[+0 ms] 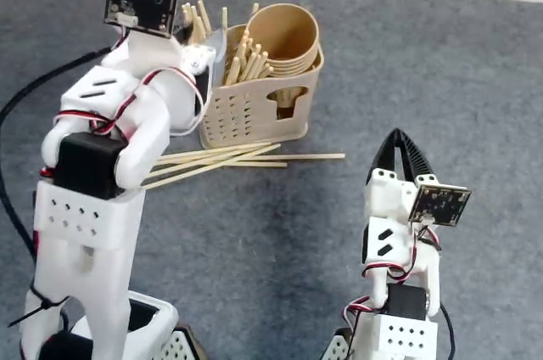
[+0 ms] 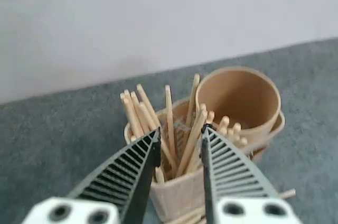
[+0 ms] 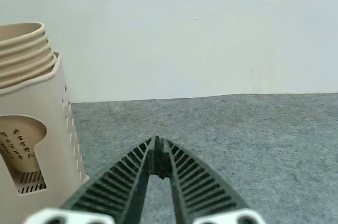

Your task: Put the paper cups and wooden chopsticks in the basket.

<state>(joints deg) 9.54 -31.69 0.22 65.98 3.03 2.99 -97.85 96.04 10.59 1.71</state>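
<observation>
A beige slotted basket (image 1: 254, 109) stands at the back of the grey mat. It holds a nested stack of paper cups (image 1: 287, 30) on one side and a bundle of upright wooden chopsticks (image 1: 242, 59) on the other. Several more chopsticks (image 1: 237, 159) lie flat on the mat in front of the basket. My left gripper (image 2: 180, 133) hangs open just above the chopsticks (image 2: 169, 129) in the basket, beside the cups (image 2: 240, 97), with nothing between its fingers. My right gripper (image 1: 399, 149) hangs shut and holds nothing, above the mat to the right of the basket (image 3: 37, 129).
Grey mat (image 1: 441, 80) stretches to the right of the basket and in front of the loose chopsticks. A pale wall (image 3: 200, 39) runs behind the mat's far edge. The left arm's body (image 1: 102, 165) stands over the near ends of the loose chopsticks.
</observation>
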